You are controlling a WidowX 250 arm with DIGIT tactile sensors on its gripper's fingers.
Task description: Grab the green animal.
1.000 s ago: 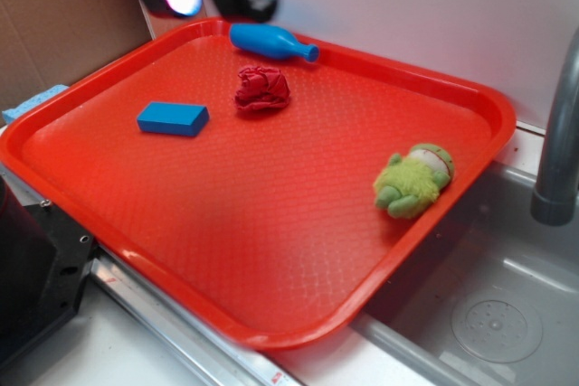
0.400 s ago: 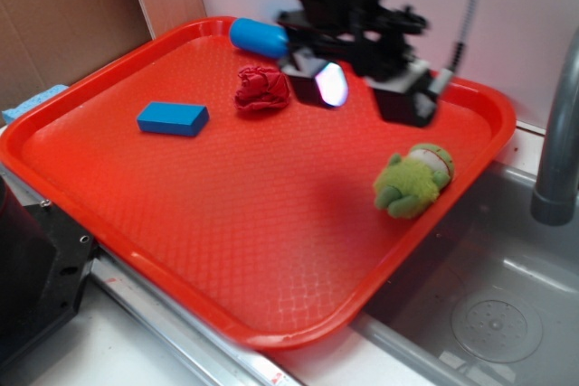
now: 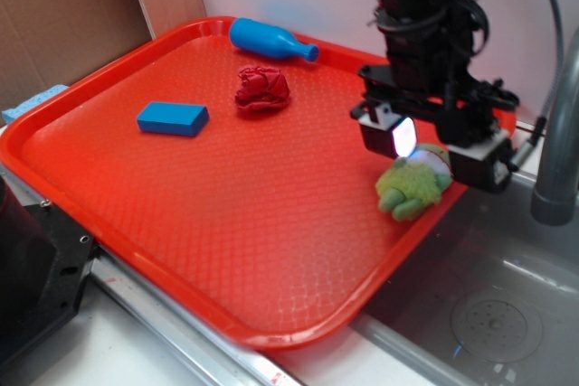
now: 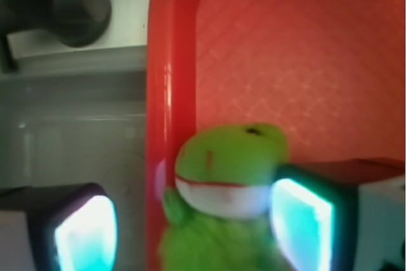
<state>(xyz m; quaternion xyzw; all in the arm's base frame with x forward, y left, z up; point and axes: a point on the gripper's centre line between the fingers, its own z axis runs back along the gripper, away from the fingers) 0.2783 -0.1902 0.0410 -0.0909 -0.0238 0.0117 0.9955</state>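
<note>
— So, from the exterior view, where's the green animal [image 3: 414, 182]?

— Lying on the red tray [image 3: 226, 223], hard against its right rim, right beside the sink basin [image 3: 488, 305]. The gripper [image 3: 432, 146] hangs just above its head, one finger [image 3: 384, 133] to the left over the tray and the other out past the rim.

— Is it holding the toy?

— No — the jaws are spread wide, with the animal's head below the gap. Whether a finger touches the plush I can't tell from here.

— What else is on the tray?

— A blue bottle [image 3: 270, 42] at the far rim, a red cloth ball [image 3: 262, 89] just in front of it, and a blue block [image 3: 173, 118] to the left. All well apart from the animal. A grey faucet pipe [image 3: 559, 124] stands at the right edge.

— And the wrist view?

— Blurred, but clear enough. The animal [image 4: 225, 188] sits low in the middle, pressed against the tray rim [image 4: 170, 106], face toward the camera. One finger [image 4: 304, 220] is just beside it on the right, over the tray; the other [image 4: 85, 236] is well off to the left, over the sink [image 4: 70, 131]. The jaws stand apart here too — the right finger looks to touch the plush, though the blur leaves that unsure.
</note>
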